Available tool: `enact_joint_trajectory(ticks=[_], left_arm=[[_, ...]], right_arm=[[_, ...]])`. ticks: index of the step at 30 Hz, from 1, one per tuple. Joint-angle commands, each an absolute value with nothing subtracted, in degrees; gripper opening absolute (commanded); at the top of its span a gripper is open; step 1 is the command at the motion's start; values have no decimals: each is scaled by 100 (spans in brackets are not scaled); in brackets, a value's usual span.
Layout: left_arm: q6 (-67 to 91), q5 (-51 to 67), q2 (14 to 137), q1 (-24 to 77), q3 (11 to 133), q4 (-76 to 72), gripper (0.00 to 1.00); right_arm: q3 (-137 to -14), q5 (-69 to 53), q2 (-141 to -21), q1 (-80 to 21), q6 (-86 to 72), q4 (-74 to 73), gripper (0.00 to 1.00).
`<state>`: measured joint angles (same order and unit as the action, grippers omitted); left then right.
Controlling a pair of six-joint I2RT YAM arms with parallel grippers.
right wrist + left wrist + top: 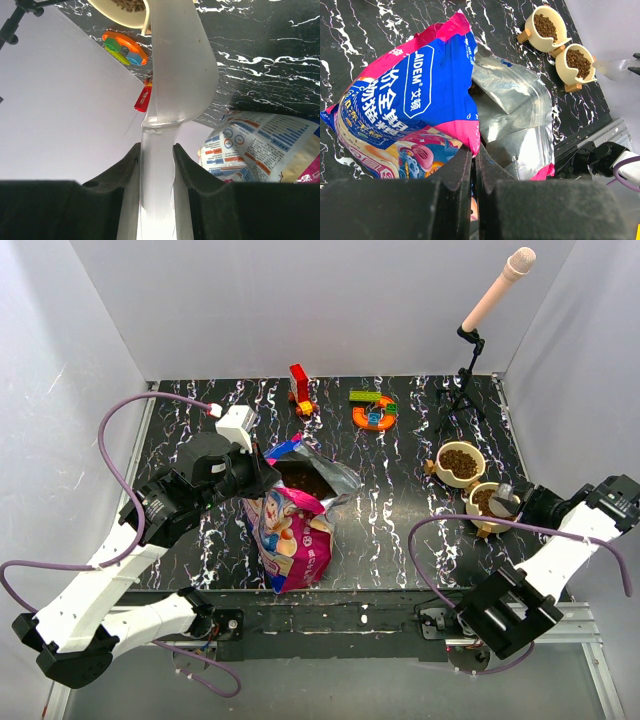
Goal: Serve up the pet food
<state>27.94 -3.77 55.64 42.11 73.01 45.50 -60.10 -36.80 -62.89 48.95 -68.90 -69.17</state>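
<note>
The pink, white and blue pet food bag point(292, 530) lies on the black marbled table, its foil mouth open with brown kibble point(306, 480) inside. My left gripper point(262, 476) is shut on the bag's upper edge; in the left wrist view the jaws point(474, 156) pinch the pink rim of the bag point(410, 100). Two cream bowls, far point(460, 463) and near point(488, 503), both hold kibble. My right gripper point(157, 150) is shut on the handle of a clear plastic scoop point(177, 60), which hangs at the near bowl point(125, 12).
A red toy point(300, 390) and an orange ring of colourful blocks point(373, 412) sit at the back of the table. A microphone on a tripod point(470, 360) stands at the back right. White walls close in three sides.
</note>
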Motion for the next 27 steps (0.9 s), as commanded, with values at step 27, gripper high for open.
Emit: enact_joint_trajectory(ticks=[27], left_arm=[[2470,-167,5159,4263,7822,3902,0]], right_arm=[[-5898,-2814,-5214,3124,-5863,-6383,1]])
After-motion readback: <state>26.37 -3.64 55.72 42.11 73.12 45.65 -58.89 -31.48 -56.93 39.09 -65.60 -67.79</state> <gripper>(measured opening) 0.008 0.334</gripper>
